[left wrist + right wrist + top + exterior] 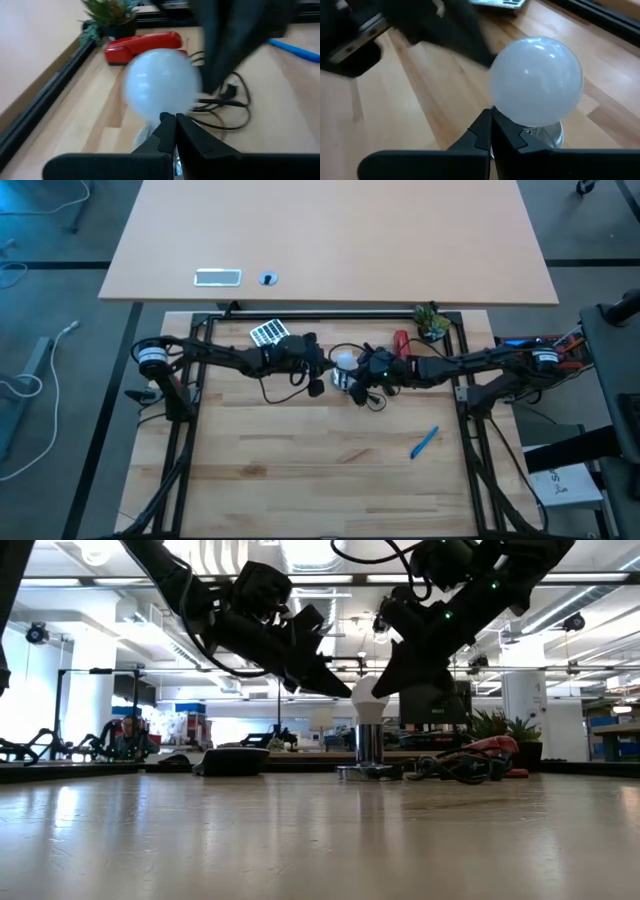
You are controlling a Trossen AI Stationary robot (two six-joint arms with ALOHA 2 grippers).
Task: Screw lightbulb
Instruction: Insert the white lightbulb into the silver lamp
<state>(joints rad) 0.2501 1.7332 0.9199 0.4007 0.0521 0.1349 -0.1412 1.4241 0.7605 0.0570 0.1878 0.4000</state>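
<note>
While both arms crowd the table's middle, the frosted lightbulb [536,82] stands upright in the silver socket [370,752]. Left gripper [174,120] at its 9 o'clock and right gripper [491,116] at its 3 o'clock, fingers pressed together, tips right by the globe, holding nothing

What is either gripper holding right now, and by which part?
Nothing is held. Both grippers' fingers are shut and empty beside the lightbulb, which sits upright in the silver socket, globe free.

The lightbulb [162,85] shows blurred; its screw end is hidden.
</note>
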